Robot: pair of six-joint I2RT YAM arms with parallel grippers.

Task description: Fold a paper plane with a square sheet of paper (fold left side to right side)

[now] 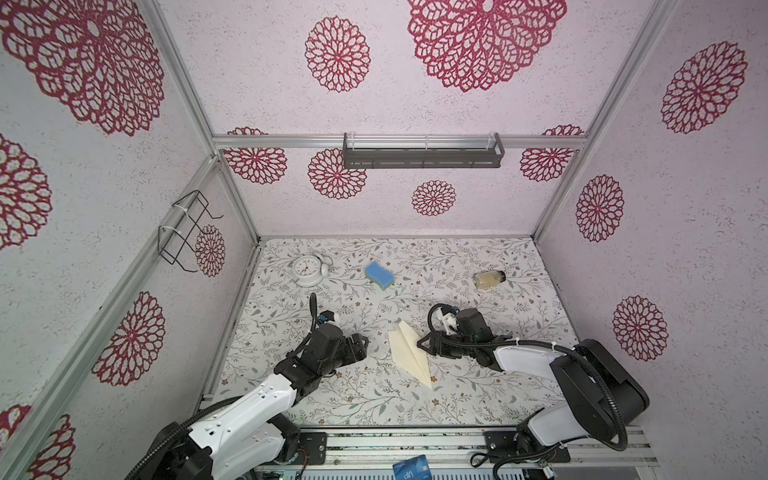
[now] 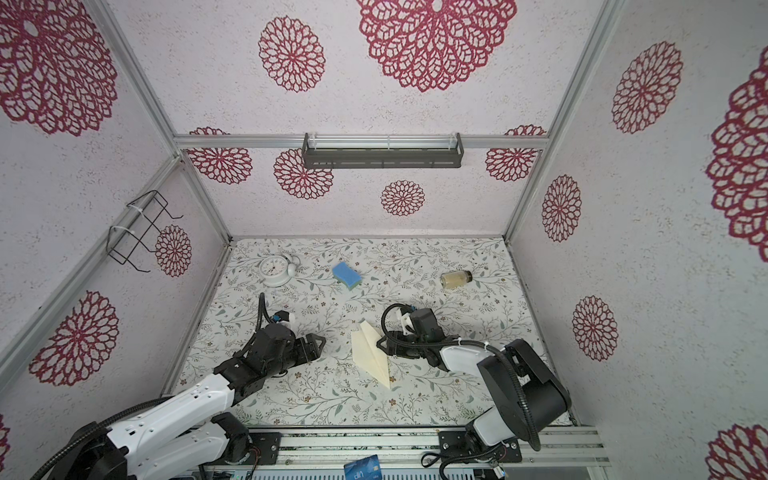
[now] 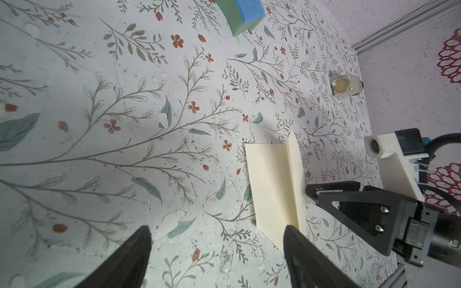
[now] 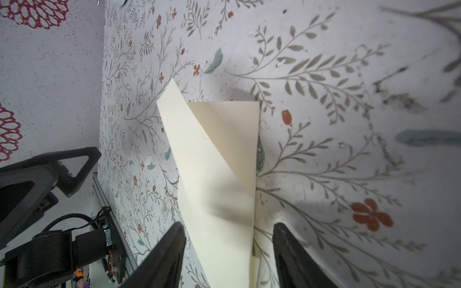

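Paper plane lies between left claw and right claw.

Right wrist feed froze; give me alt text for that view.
A creased cream paper plane lies on the floral table, one flap raised. The right gripper is open, its dark fingers either side of the paper, not pinching it.

white alarm clock, blue sponge, jar on its side, floral tabletop
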